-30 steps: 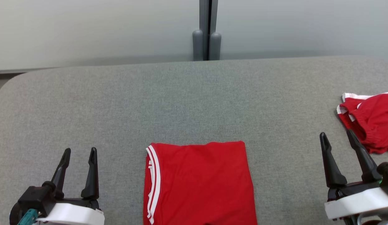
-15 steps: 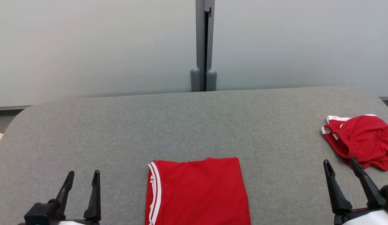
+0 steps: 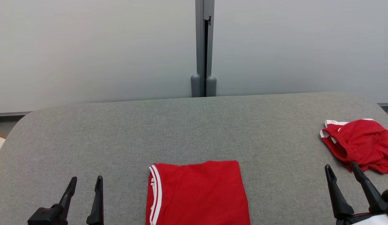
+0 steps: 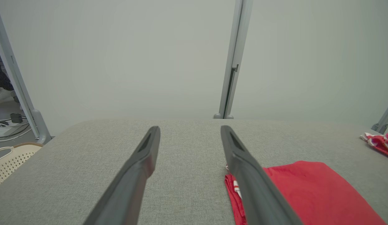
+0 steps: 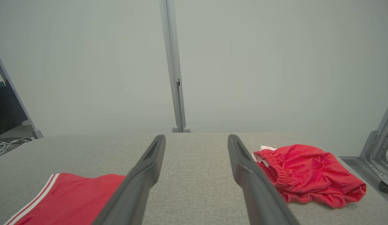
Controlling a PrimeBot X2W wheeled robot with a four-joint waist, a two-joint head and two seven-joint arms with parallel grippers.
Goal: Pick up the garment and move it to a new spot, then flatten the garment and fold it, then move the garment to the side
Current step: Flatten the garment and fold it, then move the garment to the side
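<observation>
Folded red garment [image 3: 197, 193] is laid flat at the near edge of the tabletop [image 3: 181, 131], centred. Left tool [image 3: 87, 178] and right tool [image 3: 340, 165] are held spread, empty. Crumpled red garment [image 3: 358, 145] is seen by the right edge.

My left gripper [image 4: 190, 129] hangs over the grey padded table [image 4: 87, 162], its two dark fingers spread wide with nothing between them. Just to their right the folded red garment [image 4: 309, 193] lies flat, and the right finger partly hides its white-striped edge [image 4: 235, 186]. A crumpled red garment [image 4: 380, 142] sits well apart at the table's far right. Beyond the table I see a pale partition [image 4: 119, 62] with a grey post [image 4: 233, 62]. Off the left side, lower down, are a cream perforated basket [image 4: 8, 159] and floor cables [image 4: 6, 125].
</observation>
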